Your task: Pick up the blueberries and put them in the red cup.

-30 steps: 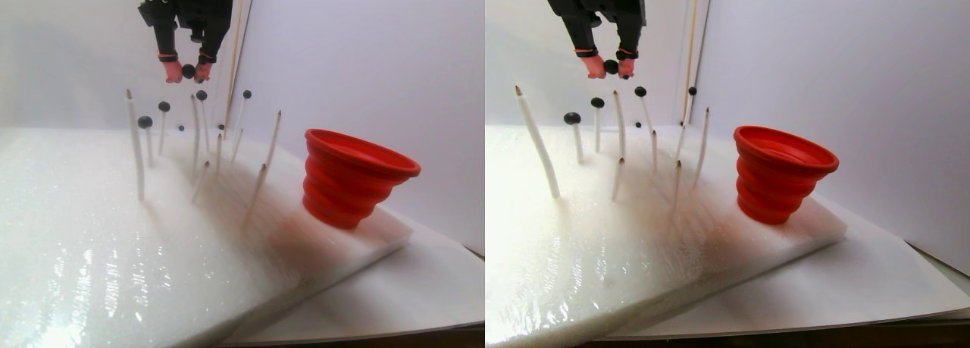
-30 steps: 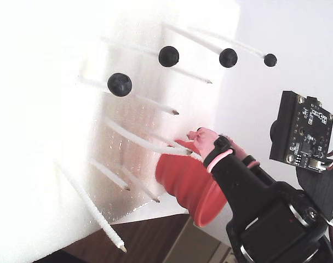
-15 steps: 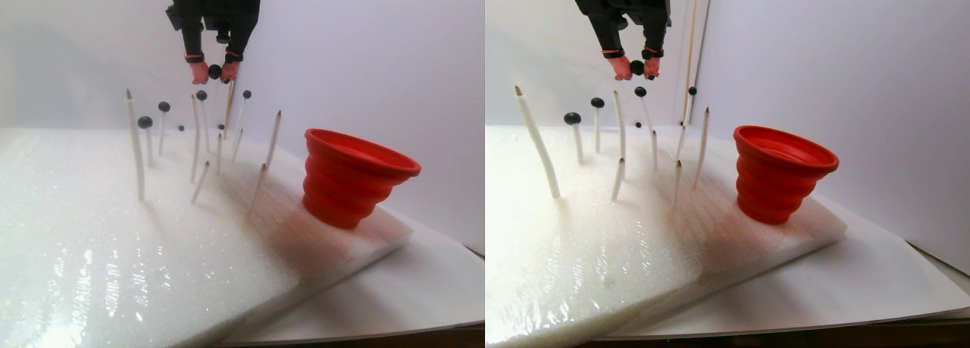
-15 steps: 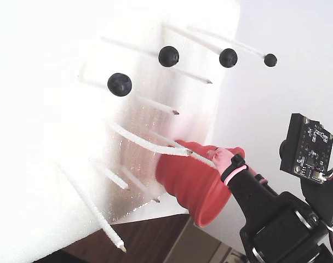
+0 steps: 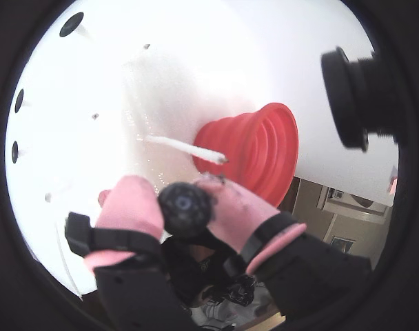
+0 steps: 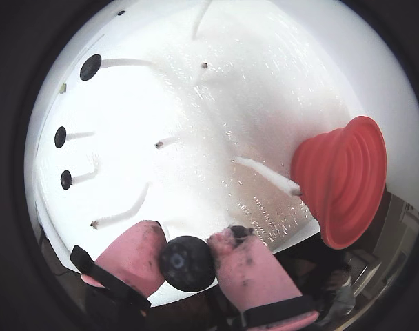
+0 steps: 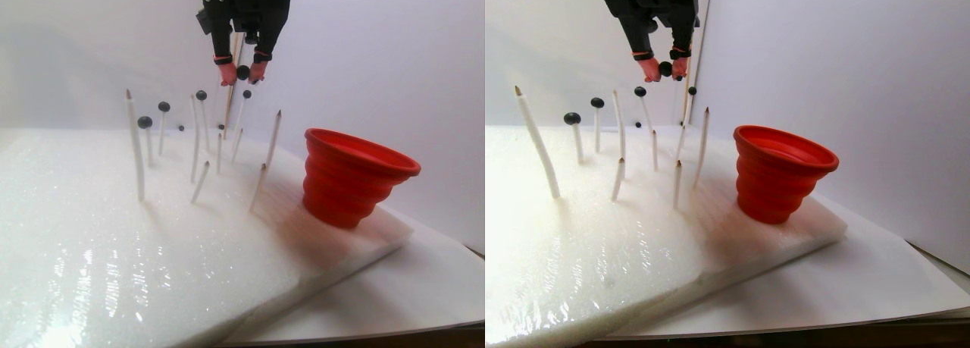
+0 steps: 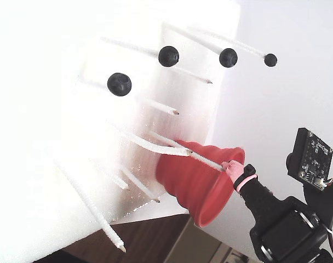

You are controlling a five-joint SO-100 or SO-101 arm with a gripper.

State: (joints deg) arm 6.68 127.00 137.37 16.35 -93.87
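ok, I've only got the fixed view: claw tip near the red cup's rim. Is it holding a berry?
Observer: Yes. In a wrist view the claw is shut on one blueberry.
Operator: Is it over the cup?
Observer: No. In the stereo pair view it hangs high above the white sticks, left of the red cup.
Operator: Cup upright?
Observer: Yes. The stereo pair view shows it standing mouth up on the foam slab.
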